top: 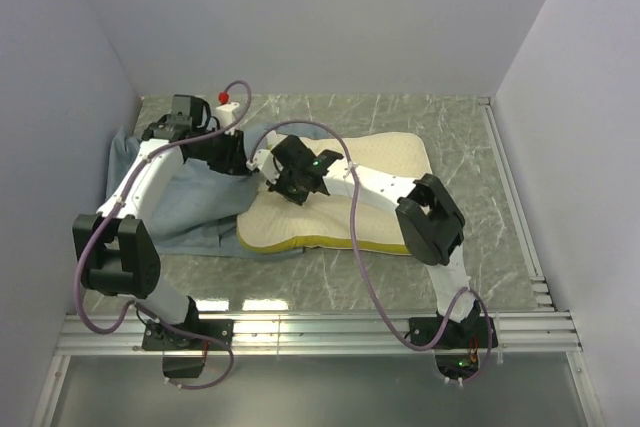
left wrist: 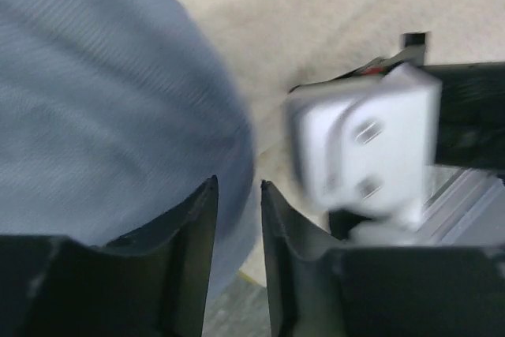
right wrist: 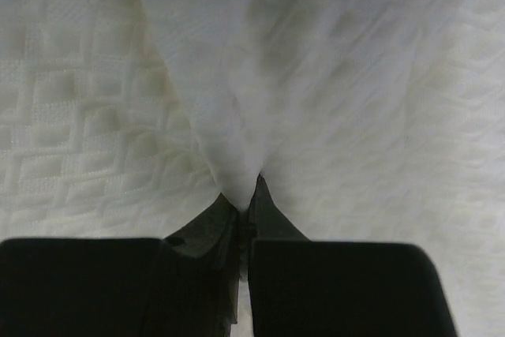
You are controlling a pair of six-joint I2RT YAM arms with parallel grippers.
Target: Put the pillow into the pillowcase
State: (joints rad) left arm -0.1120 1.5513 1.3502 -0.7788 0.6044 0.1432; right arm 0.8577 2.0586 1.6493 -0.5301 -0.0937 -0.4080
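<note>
The cream-white pillow [top: 385, 162] lies across the middle of the table, its yellow side edge toward me. The blue-grey pillowcase [top: 185, 202] lies limp to its left, its edge at the pillow's left end. My left gripper [top: 238, 159] is at that edge; in the left wrist view [left wrist: 238, 195] its jaws stand nearly closed with the pillowcase [left wrist: 102, 92] fabric beyond them. My right gripper [top: 285, 185] is on the pillow's left part. In the right wrist view [right wrist: 246, 195] it is shut on a raised fold of the pillow [right wrist: 355, 100] cover.
A small white piece with a red top [top: 225, 100] is part of my left wrist. An aluminium rail [top: 320, 327] runs along the near edge and another rail [top: 510, 187] along the right. Grey walls close in on three sides. The right arm's white wrist [left wrist: 363, 147] is close to my left fingers.
</note>
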